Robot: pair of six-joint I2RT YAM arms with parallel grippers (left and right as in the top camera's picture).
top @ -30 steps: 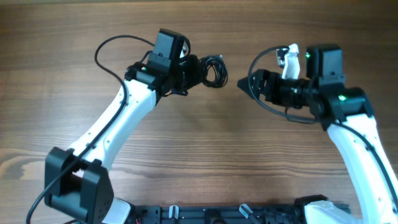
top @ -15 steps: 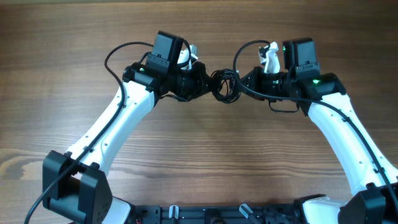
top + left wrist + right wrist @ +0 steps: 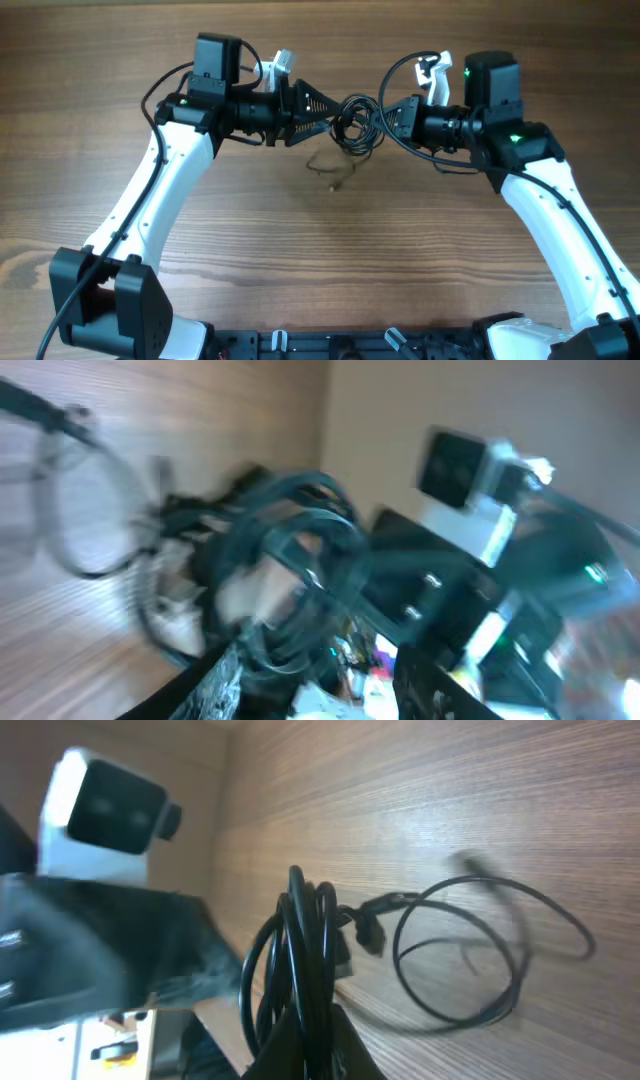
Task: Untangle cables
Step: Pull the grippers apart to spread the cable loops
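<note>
- Tabletop (image 3: 90, 60): wood grain. Both arms reach in over its far half and meet near the middle.
- Left arm (image 3: 150, 200) and right arm (image 3: 565, 230): wrists turned inward, facing each other across a narrow gap.
- Cables (image 3: 357, 120): dark coil of thin black wire, held up between the two grippers and nearer the right one.
- Right gripper (image 3: 393, 118): fingers pressed together on the coil. In the right wrist view the loops rise straight out of the pinch.
- Left gripper (image 3: 328, 108): fingers (image 3: 225, 685) spread, holding nothing. The coil sits just ahead of them and is blurred in the left wrist view.
- Loose loop (image 3: 325, 168): one strand trails below the coil toward the wood. It is blurred, so I cannot tell whether it rests there.
- Plug end (image 3: 368, 932): small dark lump where the loop leaves the coil.
- Judgement, step in hand: left re-grasps to draw one strand free.
- Keep the right pinch firm.
- Close the left on a single outer strand, not the whole bundle.
- Pull slowly sideways, away from the right gripper.
- Stop if the coil tightens. The plug end will likely snag on a loop, so feed it through rather than force it.
</note>
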